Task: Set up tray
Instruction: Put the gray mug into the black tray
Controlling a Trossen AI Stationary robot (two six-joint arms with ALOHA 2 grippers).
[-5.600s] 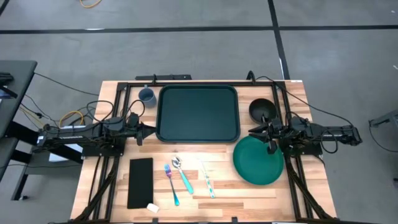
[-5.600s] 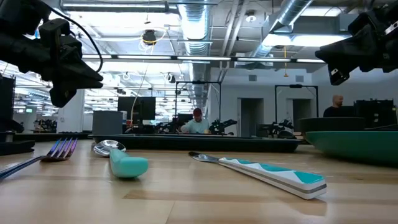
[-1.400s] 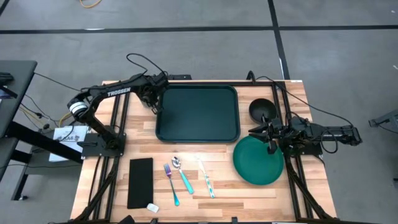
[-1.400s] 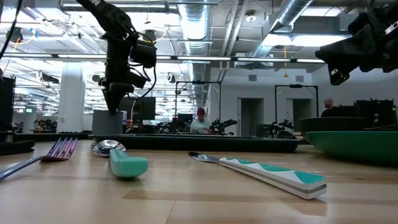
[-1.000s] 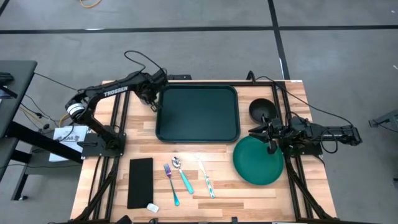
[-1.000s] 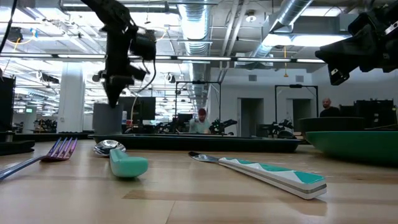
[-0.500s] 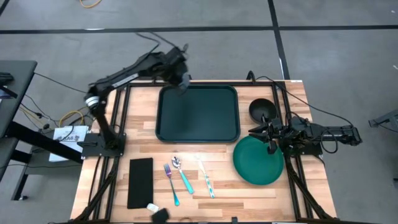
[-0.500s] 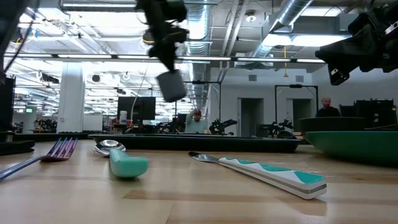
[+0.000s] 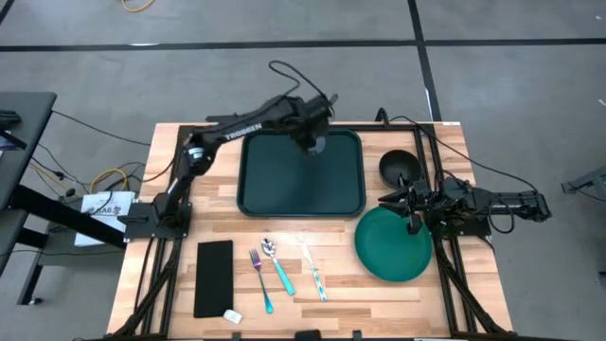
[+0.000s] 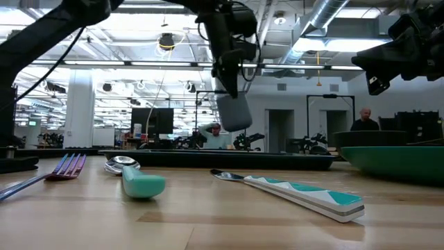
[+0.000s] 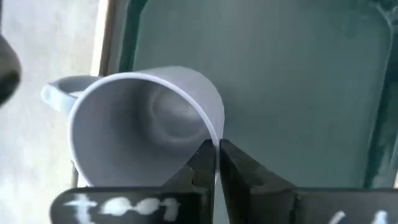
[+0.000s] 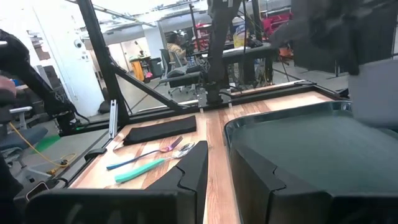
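Observation:
The dark green tray (image 9: 284, 185) lies on the far middle of the table. My left gripper (image 9: 314, 139) hangs over the tray's far right part, shut on a blue-grey mug (image 10: 234, 112). The left wrist view looks into the mug (image 11: 143, 118), whose handle (image 11: 56, 93) points away from the fingers. My right gripper (image 9: 383, 202) waits in the air above the far left edge of the round green plate (image 9: 396, 246), with its fingers a little apart. My left gripper pinches the mug's wall at the rim (image 11: 210, 132), on the side opposite the handle. One finger is inside the mug and one outside. The fingers come from above, pointing down. The mug hangs below them, slightly tilted, lifted clear above the tray (image 10: 208, 160).
A black bowl (image 9: 400, 168) stands right of the tray. Near the table's near edge lie a black napkin (image 9: 214, 277), a fork (image 9: 260, 280), a spoon (image 9: 277, 265) and a knife (image 9: 315, 273). A small white piece (image 9: 232, 315) lies by the napkin.
My left arm has lifted the mug off the table at the tray's far left corner and carried it right, over the tray's far edge, to above the tray's far right part. The mug hangs clear the whole way. The right arm has kept still.

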